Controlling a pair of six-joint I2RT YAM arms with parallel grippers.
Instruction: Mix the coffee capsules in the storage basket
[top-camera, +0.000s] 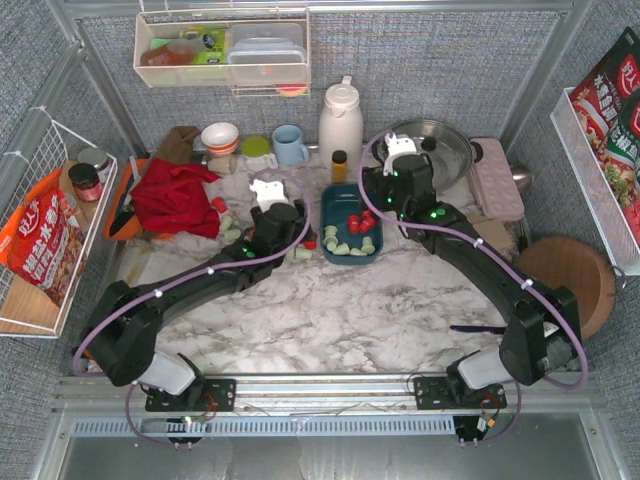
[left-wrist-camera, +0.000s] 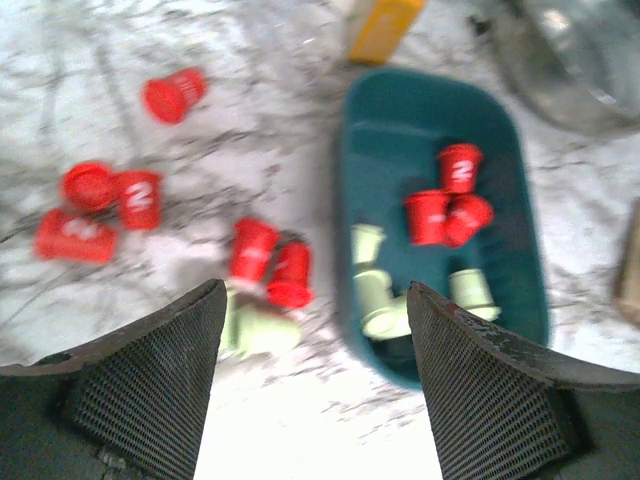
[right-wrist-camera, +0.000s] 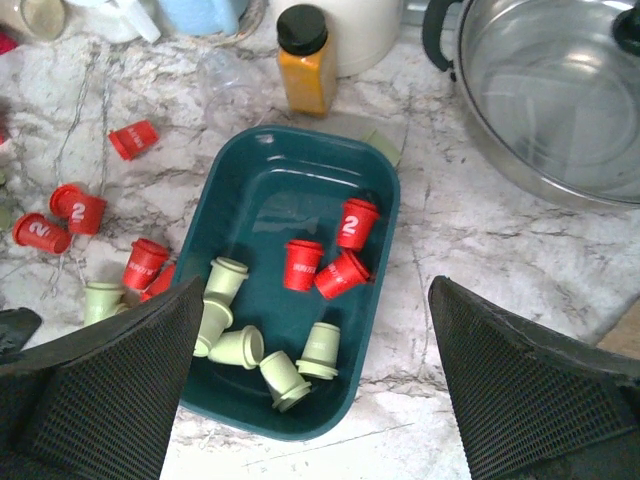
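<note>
The dark teal storage basket (top-camera: 335, 205) (right-wrist-camera: 285, 175) (left-wrist-camera: 400, 120) sits at the table's middle back. Inside lie three red capsules (right-wrist-camera: 345, 225) and several mint green capsules (right-wrist-camera: 240, 345). More red capsules (left-wrist-camera: 270, 262) (right-wrist-camera: 75, 208) and green capsules (left-wrist-camera: 258, 328) (right-wrist-camera: 102, 300) lie loose on the marble left of it. My left gripper (left-wrist-camera: 315, 400) (top-camera: 270, 192) is open and empty, hovering over the loose capsules beside the basket's left wall. My right gripper (right-wrist-camera: 315, 385) (top-camera: 398, 152) is open and empty, hovering over the basket's far right corner.
An orange spice bottle (right-wrist-camera: 305, 55), a white thermos (top-camera: 340, 120) and a light-blue mug (top-camera: 290, 145) stand behind the basket. A steel pan (right-wrist-camera: 560, 95) lies to its right. A red cloth (top-camera: 175, 195) lies at the left, a round wooden board (top-camera: 570, 280) at the right.
</note>
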